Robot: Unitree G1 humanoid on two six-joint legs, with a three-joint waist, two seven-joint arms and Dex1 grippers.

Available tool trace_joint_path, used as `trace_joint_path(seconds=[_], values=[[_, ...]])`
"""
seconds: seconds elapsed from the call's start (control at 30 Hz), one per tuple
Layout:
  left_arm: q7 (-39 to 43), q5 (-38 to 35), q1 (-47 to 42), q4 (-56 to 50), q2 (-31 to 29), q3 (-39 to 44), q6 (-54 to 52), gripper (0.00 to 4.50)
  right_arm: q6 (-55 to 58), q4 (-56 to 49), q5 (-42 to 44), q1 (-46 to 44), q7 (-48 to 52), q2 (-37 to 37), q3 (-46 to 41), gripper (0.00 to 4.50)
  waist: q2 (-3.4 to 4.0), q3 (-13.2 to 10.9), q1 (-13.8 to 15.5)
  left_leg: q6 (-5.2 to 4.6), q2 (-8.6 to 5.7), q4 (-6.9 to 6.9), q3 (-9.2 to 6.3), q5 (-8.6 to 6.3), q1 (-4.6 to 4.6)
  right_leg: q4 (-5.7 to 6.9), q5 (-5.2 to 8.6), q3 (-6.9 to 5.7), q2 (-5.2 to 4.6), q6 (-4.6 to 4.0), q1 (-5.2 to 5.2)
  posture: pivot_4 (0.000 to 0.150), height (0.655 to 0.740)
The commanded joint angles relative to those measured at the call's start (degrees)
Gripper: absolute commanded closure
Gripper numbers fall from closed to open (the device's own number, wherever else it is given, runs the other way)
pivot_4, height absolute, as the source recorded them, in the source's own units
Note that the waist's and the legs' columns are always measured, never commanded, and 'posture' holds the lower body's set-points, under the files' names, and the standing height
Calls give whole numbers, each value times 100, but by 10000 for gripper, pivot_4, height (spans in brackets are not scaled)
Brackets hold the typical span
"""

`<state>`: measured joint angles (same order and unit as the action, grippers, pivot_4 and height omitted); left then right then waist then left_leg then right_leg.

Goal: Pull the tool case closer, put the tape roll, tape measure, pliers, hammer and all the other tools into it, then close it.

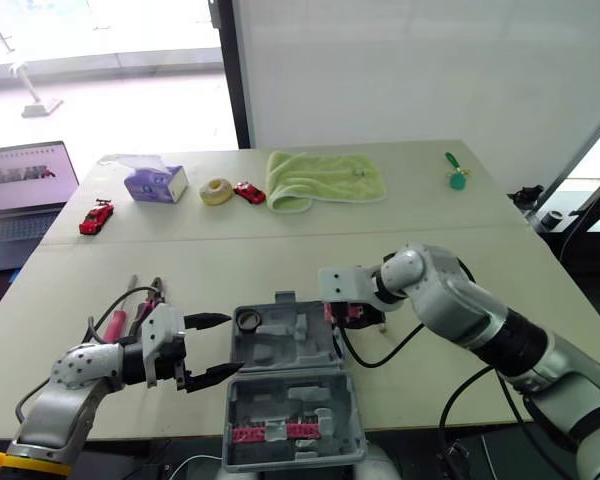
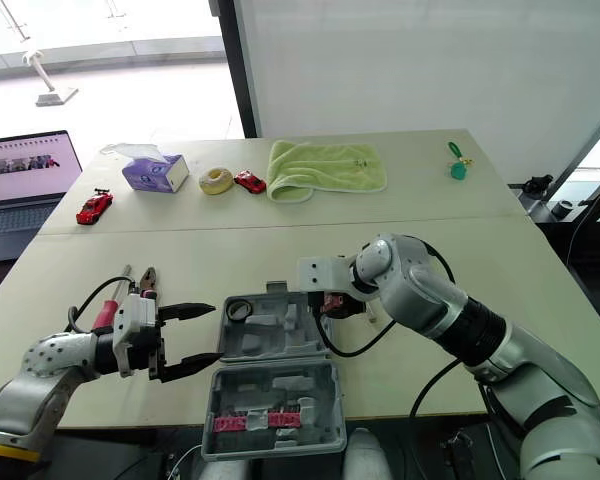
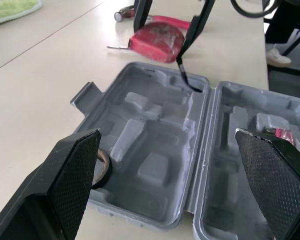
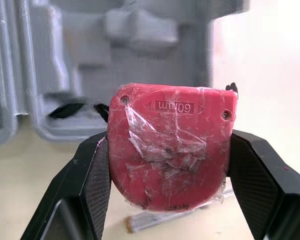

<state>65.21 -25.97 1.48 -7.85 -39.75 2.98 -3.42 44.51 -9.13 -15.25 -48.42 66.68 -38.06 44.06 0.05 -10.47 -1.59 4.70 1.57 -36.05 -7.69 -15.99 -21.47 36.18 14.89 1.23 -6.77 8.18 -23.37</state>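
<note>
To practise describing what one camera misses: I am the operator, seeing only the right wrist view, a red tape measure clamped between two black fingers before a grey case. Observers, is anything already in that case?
Observer: Yes, a tape roll sits in the far left corner pocket of the case.
Operator: And the other arm?
Observer: The left gripper is open, holding nothing, beside the case's left edge.
Operator: Any tools outside besides my tape measure?
Observer: Pliers lie on the table, left of the case, just beyond the left gripper.
</note>
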Motion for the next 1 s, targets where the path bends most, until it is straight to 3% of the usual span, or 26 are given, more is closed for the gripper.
trace_joint_path(seconds=[0.03, 0.37, 1.0], values=[[-97, -37, 62, -324, 28, 63, -18, 0, -236, 182, -242, -178, -56, 348, 223, 16851, 0, 0, -51, 0, 0, -1, 0, 0, 0, 3, 0, 0, 0, 0, 0, 1500, 7400], [-291, -69, 236, -601, 120, 73, -134, 0, -649, 1179, -724, -447, -96, 885, 456, 16851, 1, -1, -95, 1, 0, 1, -2, 1, 1, 4, 0, 0, 0, 0, 0, 1500, 7400], [-440, -76, 480, -589, 71, 396, -107, 0, -1215, 1792, -1094, -459, 181, 1387, 405, 16851, 1, 0, -110, 1, 0, 4, -2, 1, 7, 5, 0, 0, 1, 0, 1, 1500, 7400]])
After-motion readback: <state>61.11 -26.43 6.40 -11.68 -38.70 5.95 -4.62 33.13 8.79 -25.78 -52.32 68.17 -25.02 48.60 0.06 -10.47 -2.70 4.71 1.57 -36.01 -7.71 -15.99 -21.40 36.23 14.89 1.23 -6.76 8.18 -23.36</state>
